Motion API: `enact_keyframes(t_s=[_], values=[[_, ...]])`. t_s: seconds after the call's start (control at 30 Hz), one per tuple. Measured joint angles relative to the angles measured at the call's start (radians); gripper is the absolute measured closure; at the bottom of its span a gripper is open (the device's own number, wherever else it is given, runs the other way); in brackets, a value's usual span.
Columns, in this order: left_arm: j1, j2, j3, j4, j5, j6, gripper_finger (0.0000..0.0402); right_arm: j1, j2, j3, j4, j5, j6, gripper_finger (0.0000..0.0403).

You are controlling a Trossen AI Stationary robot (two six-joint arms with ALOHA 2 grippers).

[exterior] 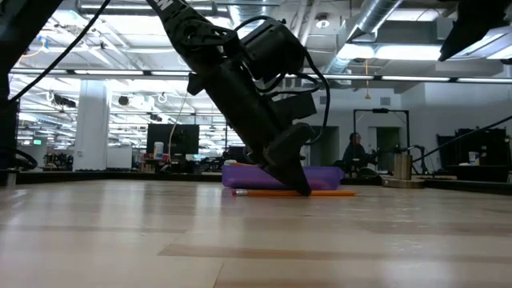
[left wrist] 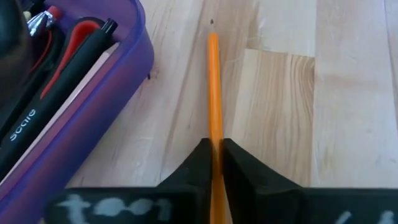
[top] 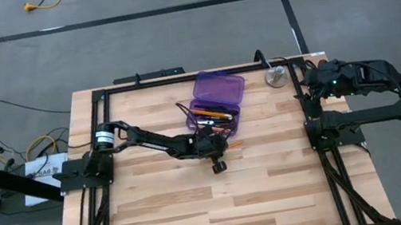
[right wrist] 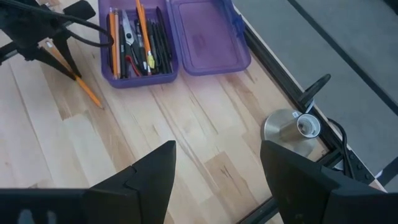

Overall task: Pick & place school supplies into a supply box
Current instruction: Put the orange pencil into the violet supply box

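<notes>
A thin orange wooden pencil [left wrist: 213, 87] lay flat on the pale planked tabletop [top: 167, 207], just beside the translucent purple plastic case [top: 215, 104] holding pens. The left gripper [left wrist: 214, 158], angled steeply down, pinched the pencil. The right gripper [right wrist: 217, 165] waited spread wide at the table's edge.

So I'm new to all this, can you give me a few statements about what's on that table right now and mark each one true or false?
1. The left tool is shut on an orange pencil lying on the table. True.
2. The purple box has its lid closed. False: the lid lies open, with pens and pencils showing inside.
3. The right tool is open and holds nothing. True.
4. The silver disc sits inside the box. False: it rests on the table near the frame, apart from the box.
5. The held pencil is already in the box. False: it lies beside it.
</notes>
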Motion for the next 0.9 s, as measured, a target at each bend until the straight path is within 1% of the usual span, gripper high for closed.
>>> enact_keyframes(t_s=[0.2, 0.4, 0.6, 0.73, 0.9], values=[[-0.020, 0.004, 0.048, -0.048, -0.034, 0.021, 0.0395, 0.000, 0.000, 0.000, -0.001, 0.000, 0.000, 0.0173], [-0.043, 0.012, 0.172, -0.228, -0.075, 0.086, 0.0397, 0.000, 0.000, 0.000, -0.002, 0.000, 0.000, 0.0173], [-0.051, 0.011, 0.289, -0.373, -0.127, 0.145, 0.0399, 0.000, 0.000, 0.000, -0.005, 0.000, 0.000, 0.0173], [-0.051, 0.010, 0.373, -0.472, -0.181, 0.202, 0.0400, 0.000, 0.000, 0.000, -0.027, 0.000, 0.000, 0.0173], [-0.037, 0.008, 0.479, -0.641, -0.304, 0.295, 0.0401, 0.000, 0.000, 0.000, -0.026, 0.000, 0.001, 0.0173]])
